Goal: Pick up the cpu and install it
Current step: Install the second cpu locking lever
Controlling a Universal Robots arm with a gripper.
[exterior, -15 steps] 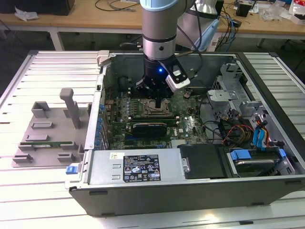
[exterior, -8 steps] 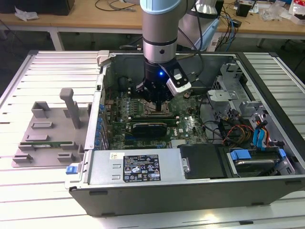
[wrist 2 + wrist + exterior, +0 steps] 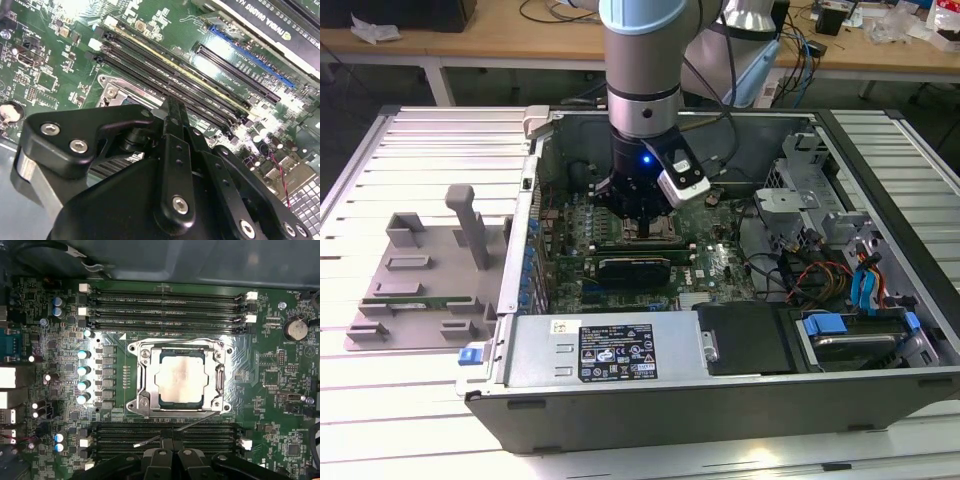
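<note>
In the first wrist view the cpu (image 3: 180, 376), a flat square chip with a silvery top plate, lies flat inside the metal socket frame (image 3: 141, 382) on the green motherboard (image 3: 45, 405). My gripper (image 3: 168, 442) hangs a little to one side of the socket, over the memory slots, with its black fingers together and nothing between them. In the exterior view the gripper (image 3: 645, 228) reaches down into the open computer case (image 3: 535, 240), right above the board. The black finger links (image 3: 172, 150) show in the second wrist view.
A thin socket lever (image 3: 165, 435) sticks out beside the frame. Memory slots (image 3: 170, 307) flank the socket on two sides. A black expansion card (image 3: 635, 268), the power supply (image 3: 610, 350), cables (image 3: 820, 275) and a drive cage (image 3: 800, 190) crowd the case. A grey fixture (image 3: 420, 285) lies at the exterior view's left.
</note>
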